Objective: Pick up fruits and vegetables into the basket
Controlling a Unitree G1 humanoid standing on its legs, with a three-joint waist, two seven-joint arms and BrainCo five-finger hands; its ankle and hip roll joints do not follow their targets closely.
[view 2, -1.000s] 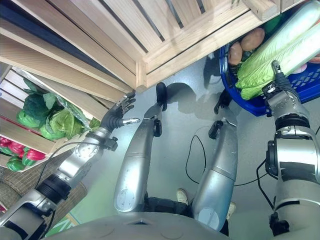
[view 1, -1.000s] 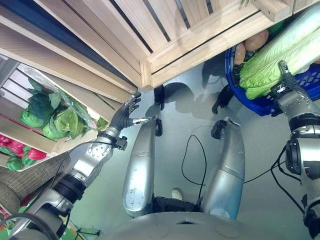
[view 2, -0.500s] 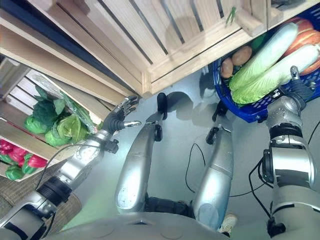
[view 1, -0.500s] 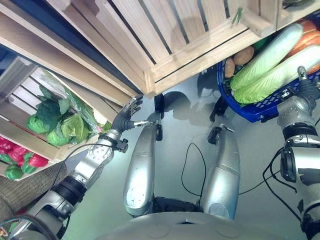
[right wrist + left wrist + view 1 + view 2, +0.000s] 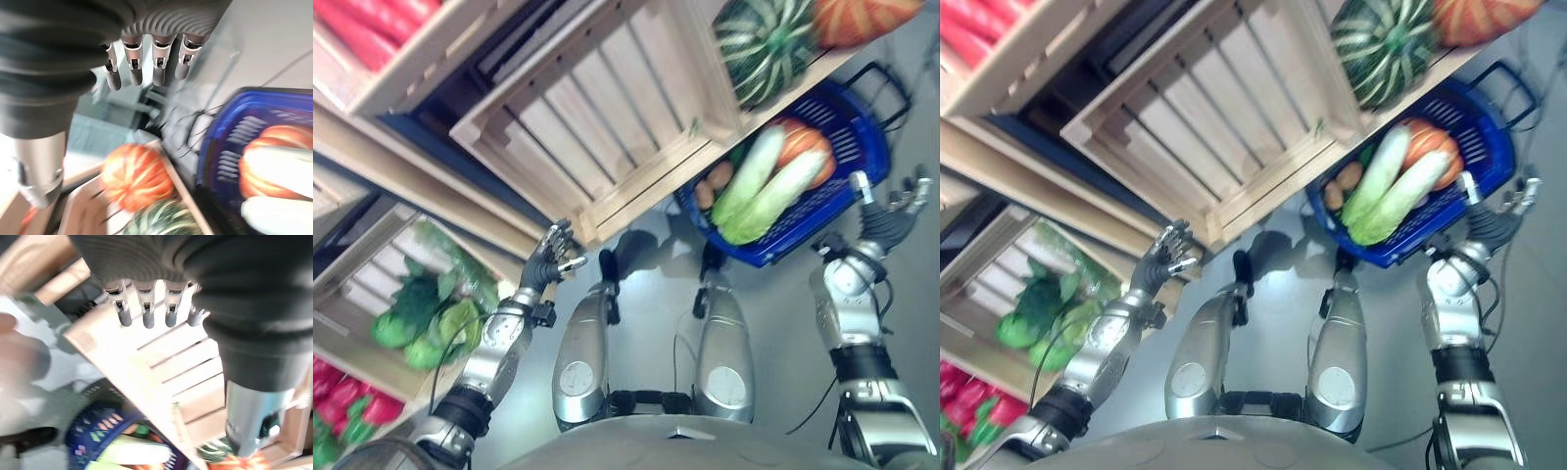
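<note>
The blue basket (image 5: 862,147), already holding Chinese cabbages (image 5: 754,186) and an orange pumpkin (image 5: 803,147), sits just beside the right hand (image 5: 886,220), whose fingers are spread and empty; the left hand (image 5: 548,262), also open-fingered, hangs farther off.

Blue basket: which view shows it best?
Left eye view: the whole basket with handle, cabbages, potatoes inside. Right eye view much the same. Both wrist views catch part of the rim, blurred.

Bright even light, soft floor (image 5: 783,323) shadows, motion blur in wrist views.
</note>
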